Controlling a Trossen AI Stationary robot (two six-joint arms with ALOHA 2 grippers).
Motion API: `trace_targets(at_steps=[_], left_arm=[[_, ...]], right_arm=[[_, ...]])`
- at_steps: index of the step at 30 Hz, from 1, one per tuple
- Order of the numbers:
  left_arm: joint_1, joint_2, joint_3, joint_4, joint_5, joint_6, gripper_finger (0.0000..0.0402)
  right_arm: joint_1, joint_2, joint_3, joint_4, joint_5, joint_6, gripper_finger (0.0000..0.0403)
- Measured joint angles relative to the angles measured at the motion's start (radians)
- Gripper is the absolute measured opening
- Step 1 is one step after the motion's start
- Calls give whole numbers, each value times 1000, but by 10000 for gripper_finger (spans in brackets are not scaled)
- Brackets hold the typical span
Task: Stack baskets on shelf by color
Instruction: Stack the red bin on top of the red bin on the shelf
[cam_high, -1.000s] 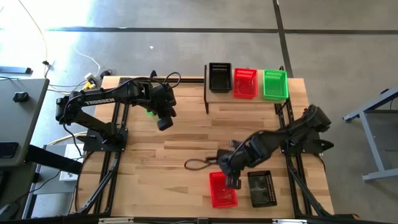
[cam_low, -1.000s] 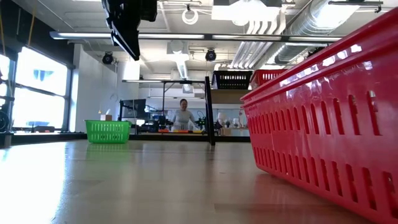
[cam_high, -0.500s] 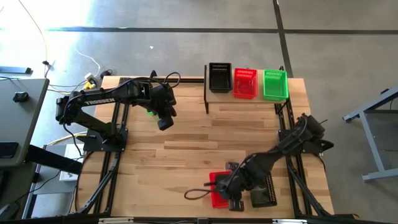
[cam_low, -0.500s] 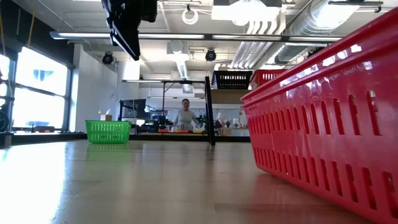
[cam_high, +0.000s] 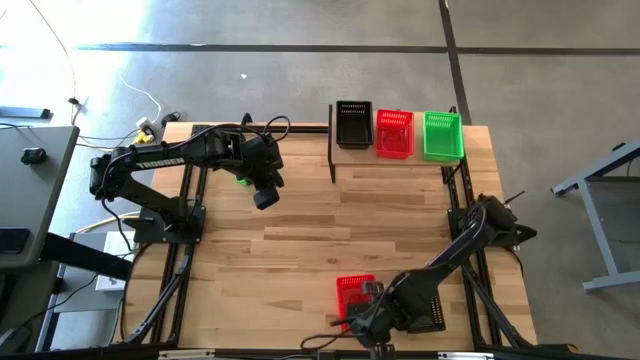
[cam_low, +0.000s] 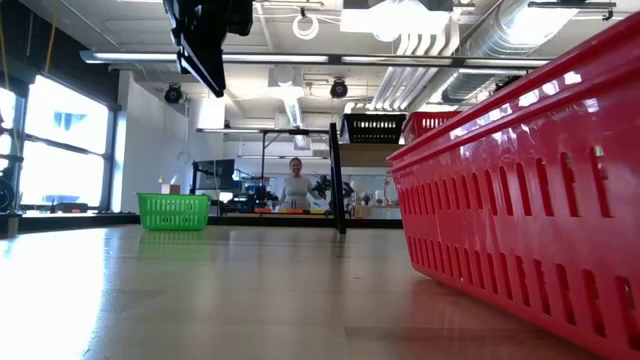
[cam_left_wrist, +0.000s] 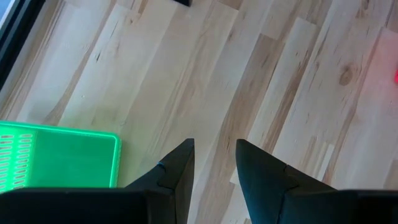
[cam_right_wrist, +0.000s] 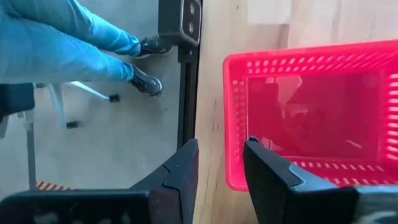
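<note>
A red basket (cam_high: 353, 294) sits on its base near the table's near edge, with a black basket (cam_high: 425, 301) to its right. My right gripper (cam_right_wrist: 219, 149) is open at the red basket's (cam_right_wrist: 311, 118) near end, one finger outside the end wall and one over the inside; I see no touch. A green basket (cam_high: 242, 180) rests on the table's far left part. My left gripper (cam_left_wrist: 214, 149) hangs open above the table beside the green basket (cam_left_wrist: 56, 155). The shelf (cam_high: 395, 158) at the far edge carries black (cam_high: 353, 124), red (cam_high: 394, 133) and green (cam_high: 442, 137) baskets.
A person's legs in blue with dark shoes (cam_right_wrist: 74, 43) stand just beyond the table's near edge, close to my right gripper. The shelf's black post (cam_low: 337, 180) rises at the far side. Bare wood (cam_high: 330, 225) lies between the two arms.
My right gripper has moved toward the table's near edge, from the red basket's far end to that basket's near end, and the arm now lies over the black basket. The baskets and my left arm have stayed where they were.
</note>
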Motion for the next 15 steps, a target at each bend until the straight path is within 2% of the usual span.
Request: trace_targets(at_steps=[15], left_arm=[[0, 0, 0, 0, 0, -1, 107]], right_arm=[[22, 105, 0, 19, 1, 0, 112]])
